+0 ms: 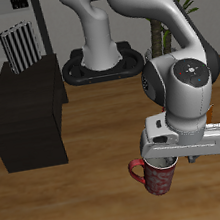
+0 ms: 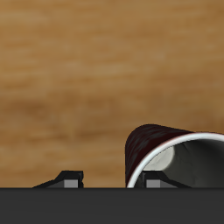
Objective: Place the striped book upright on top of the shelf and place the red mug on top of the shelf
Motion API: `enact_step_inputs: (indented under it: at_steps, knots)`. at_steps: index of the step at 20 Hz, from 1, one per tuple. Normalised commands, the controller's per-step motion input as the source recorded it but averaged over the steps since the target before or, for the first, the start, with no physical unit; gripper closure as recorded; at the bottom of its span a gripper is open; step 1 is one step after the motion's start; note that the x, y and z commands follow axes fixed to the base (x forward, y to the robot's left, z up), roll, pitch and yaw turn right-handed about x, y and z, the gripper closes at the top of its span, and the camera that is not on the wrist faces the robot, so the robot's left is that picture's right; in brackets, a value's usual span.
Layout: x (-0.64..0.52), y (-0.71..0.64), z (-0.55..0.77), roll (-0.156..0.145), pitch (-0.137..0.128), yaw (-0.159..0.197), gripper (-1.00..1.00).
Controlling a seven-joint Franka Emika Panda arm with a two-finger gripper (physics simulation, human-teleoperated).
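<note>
Franka arm poised over the red mug (image 1: 154, 177) on the wooden bench (image 1: 57, 207) — book step looks done, mug step in hand.

One striped book (image 1: 20, 48) stands upright on the one black shelf (image 1: 24, 96), well apart from the single mug near the bench's front edge; the end effector (image 1: 179, 157) sits just above the mug's rim, fingers (image 2: 70, 178) showing apart at the rim with the mug's wall between them; next, judging by this, a descent over the wall and a firm close — then a lift toward the shelf.
</note>
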Motion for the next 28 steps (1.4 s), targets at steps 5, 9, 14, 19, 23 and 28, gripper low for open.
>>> enact_step_inputs:
  at_steps: [5,9,14,19,23,28]
  knots:
    - [0.01,-0.09,-0.1,0.001,0.038,-0.033,1.0]
    - [-0.03,-0.09,0.12,0.001,-0.003,-0.006,1.0]
    - [-0.11,-0.26,0.4,-0.031,-0.042,0.017,1.0]
    - [-0.27,-0.26,0.67,-0.009,-0.066,0.015,1.0]
    - [-0.34,-0.31,0.98,-0.009,-0.093,0.002,1.0]
    - [-0.3,-0.38,0.9,-0.03,-0.084,0.02,1.0]
